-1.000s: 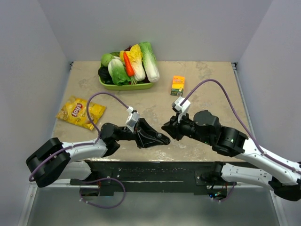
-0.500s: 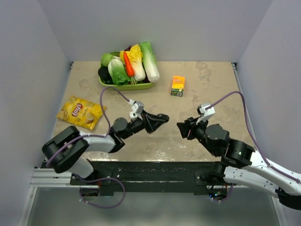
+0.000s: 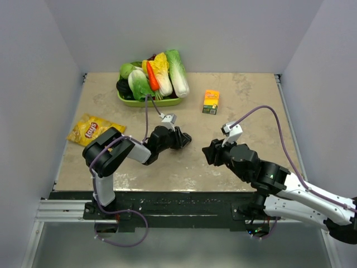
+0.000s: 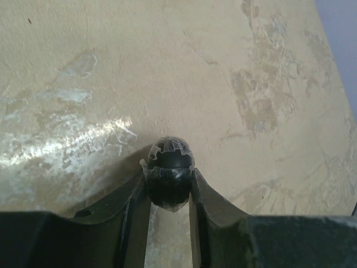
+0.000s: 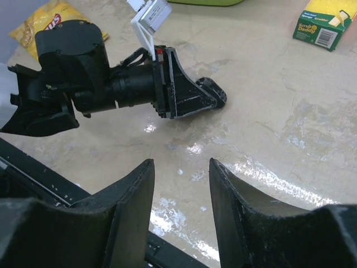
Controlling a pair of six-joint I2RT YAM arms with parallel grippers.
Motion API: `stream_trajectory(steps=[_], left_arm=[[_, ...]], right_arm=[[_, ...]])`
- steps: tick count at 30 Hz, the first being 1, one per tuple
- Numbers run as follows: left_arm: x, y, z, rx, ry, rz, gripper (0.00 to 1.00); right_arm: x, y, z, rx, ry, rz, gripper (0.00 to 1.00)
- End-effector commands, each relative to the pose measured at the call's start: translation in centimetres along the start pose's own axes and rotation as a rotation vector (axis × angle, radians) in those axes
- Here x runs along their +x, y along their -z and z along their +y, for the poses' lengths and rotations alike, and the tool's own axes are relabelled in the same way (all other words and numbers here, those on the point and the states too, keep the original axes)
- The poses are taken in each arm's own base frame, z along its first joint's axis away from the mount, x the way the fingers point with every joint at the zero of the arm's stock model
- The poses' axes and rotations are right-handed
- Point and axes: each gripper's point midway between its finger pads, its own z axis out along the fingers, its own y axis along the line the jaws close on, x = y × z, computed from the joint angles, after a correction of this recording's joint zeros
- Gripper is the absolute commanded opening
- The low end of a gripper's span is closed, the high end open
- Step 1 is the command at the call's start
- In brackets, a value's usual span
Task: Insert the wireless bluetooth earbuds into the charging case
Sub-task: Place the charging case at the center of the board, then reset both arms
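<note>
Gripping a rounded black piece low over the table

The left gripper (image 3: pixel 186 138) reaches toward the middle of the table (image 3: pixel 251 106), and its two fingers are clamped on a small rounded black piece (image 4: pixel 169 170). In the left wrist view the piece sits right at the fingertips, pinched on both sides, with a ragged fringe of clear tape around its top. It is close to the beige stone-patterned surface, but whether it touches the surface cannot be told. Nor can it be told from these views whether this piece is an earbud or the case. The right wrist view shows the same black piece (image 5: pixel 215 94) at the tip of the left gripper (image 5: pixel 207 97).

The right gripper (image 3: pixel 207 152) hangs just to the right of the left one, pointing toward it, the two tips near each other but apart. Its jaws stand apart with only bare table showing between the fingers (image 5: pixel 134 192); it holds nothing.

At the far side of the table a green tray (image 3: pixel 148 103) carries cabbages, a carrot and other vegetables. A small yellow and green sponge box (image 3: pixel 211 101) stands to the right of the tray, and a yellow chips bag (image 3: pixel 95 133) lies near the left edge, well apart from both grippers
</note>
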Motion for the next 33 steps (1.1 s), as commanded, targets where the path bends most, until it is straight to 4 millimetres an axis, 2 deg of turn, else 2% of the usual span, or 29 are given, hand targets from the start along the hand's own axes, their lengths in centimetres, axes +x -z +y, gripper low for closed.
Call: stream_trajectory(steps=[1,3,4,5,7,8,9,10,12,13,14,15,16,17,21,23,24,25,27,30,32,33], left_arm=[[0.0,-0.6,2.0,-0.101,0.003,0.022,0.37],[0.5,-0.2,2.8,-0.139,0.004,0.046,0.45],[0.3,0.1,3.0,-0.154,0.001,0.041,0.53],[1.0,0.7,3.7,-0.186,0.003,0.077,0.56],[-0.2,2.1,4.7,-0.250,0.008,0.046,0.64],[0.0,3.1,5.4,-0.288,0.009,0.063,0.75],[-0.5,3.9,6.0,-0.316,0.019,0.050,1.00],[-1.7,5.1,5.9,-0.332,0.022,0.014,1.00],[-2.1,6.8,6.7,-0.401,0.024,0.014,1.00],[-3.9,7.6,6.3,-0.427,0.019,-0.039,1.00],[-3.6,8.6,6.9,-0.477,0.024,-0.015,1.00],[-4.1,9.0,6.8,-0.498,0.043,-0.030,1.00],[-5.5,9.5,6.3,-0.508,0.057,-0.080,1.00],[-5.6,9.9,6.2,-0.519,0.069,-0.089,1.00],[-6.6,11.1,4.1,-0.485,0.076,-0.132,1.00],[-7.4,12.3,3.1,-0.460,0.083,-0.188,1.00],[-8.5,13.3,2.4,-0.441,0.095,-0.241,1.00],[-8.2,14.0,2.7,-0.438,0.098,-0.254,1.00],[-8.6,15.7,2.5,-0.415,0.127,-0.323,1.00],[-9.9,17.0,1.6,-0.362,0.117,-0.384,1.00],[-9.9,17.3,1.5,-0.365,0.072,-0.368,1.00],[-10.4,17.4,0.7,-0.342,0.057,-0.361,1.00]], right_arm=[[-1.4,0.1,0.9,-0.030,-0.033,-0.039,0.48],[-1.4,0.1,0.9,-0.028,-0.032,-0.039,0.48],[-1.4,0.1,0.8,-0.025,-0.030,-0.037,0.48],[-1.4,0.1,0.8,-0.025,-0.030,-0.037,0.48],[-1.2,0.1,0.5,-0.015,-0.028,-0.034,0.48],[-1.1,0.2,0.4,-0.011,-0.027,-0.032,0.48],[-1.0,0.1,0.3,-0.007,-0.026,-0.031,0.48],[-0.9,0.1,0.2,-0.003,-0.026,-0.034,0.49],[-0.7,0.0,0.0,0.004,-0.026,-0.041,0.49],[-0.8,-0.1,-0.2,0.010,-0.027,-0.048,0.49],[-0.6,-0.2,-0.3,0.014,-0.024,-0.048,0.49],[-0.4,-0.4,-0.4,0.019,-0.026,-0.054,0.49],[-0.3,-0.5,-0.5,0.023,-0.025,-0.057,0.49],[-0.2,-0.6,-0.5,0.025,-0.022,-0.057,0.49],[0.2,-1.3,-0.6,0.039,-0.015,-0.057,0.50],[0.4,-1.4,-0.7,0.049,-0.012,-0.056,0.50],[0.4,-1.6,-0.9,0.061,-0.010,-0.057,0.51],[0.5,-1.6,-1.0,0.066,-0.008,-0.057,0.51],[0.6,-1.8,-1.2,0.080,-0.011,-0.063,0.52],[0.7,-2.0,-1.7,0.106,-0.012,-0.073,0.52],[0.4,-2.1,-2.1,0.134,-0.015,-0.085,0.53],[0.4,-2.2,-2.3,0.151,-0.013,-0.086,0.54]])
